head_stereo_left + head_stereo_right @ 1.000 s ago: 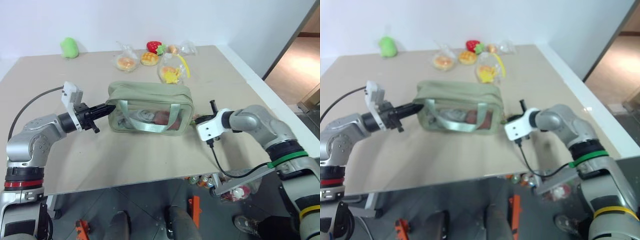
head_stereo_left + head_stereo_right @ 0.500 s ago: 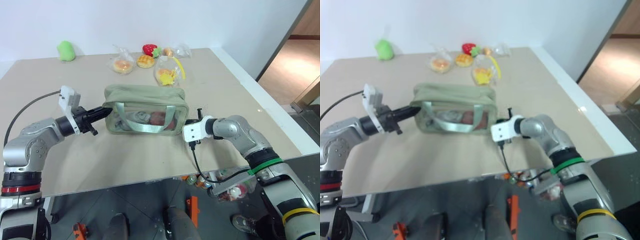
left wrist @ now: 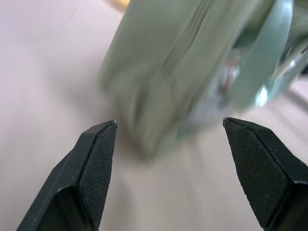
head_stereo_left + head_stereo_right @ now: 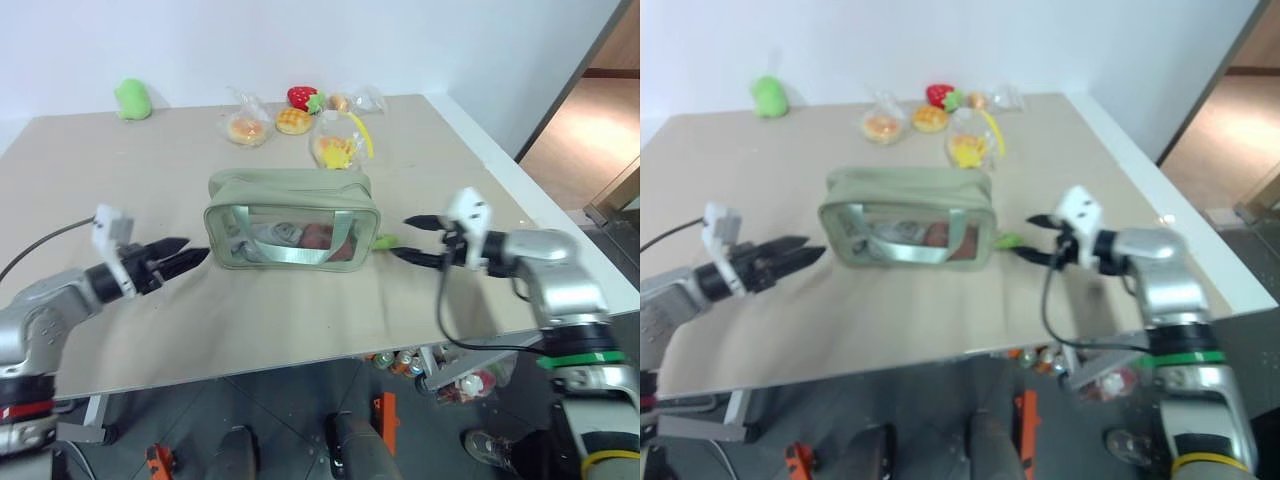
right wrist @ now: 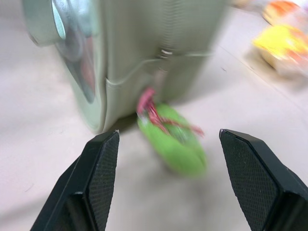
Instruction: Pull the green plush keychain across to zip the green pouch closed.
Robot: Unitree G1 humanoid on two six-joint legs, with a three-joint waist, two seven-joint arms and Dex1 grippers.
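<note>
Green: one pouch (image 4: 290, 220), one keychain (image 5: 173, 140).

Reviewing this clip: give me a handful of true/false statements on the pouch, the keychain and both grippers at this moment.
1. The left gripper is clamped on the green pouch. False: it is open and apart from the pouch's end.
2. The green plush keychain lies on the table at the pouch's end nearest the right gripper. True.
3. The right gripper holds the keychain. False: it is open, with the keychain lying free ahead of it.
4. The pouch stands upright with its strap handle against the clear window. True.
5. The bagged toy food sits inside the pouch. False: it lies on the table beyond it.
</note>
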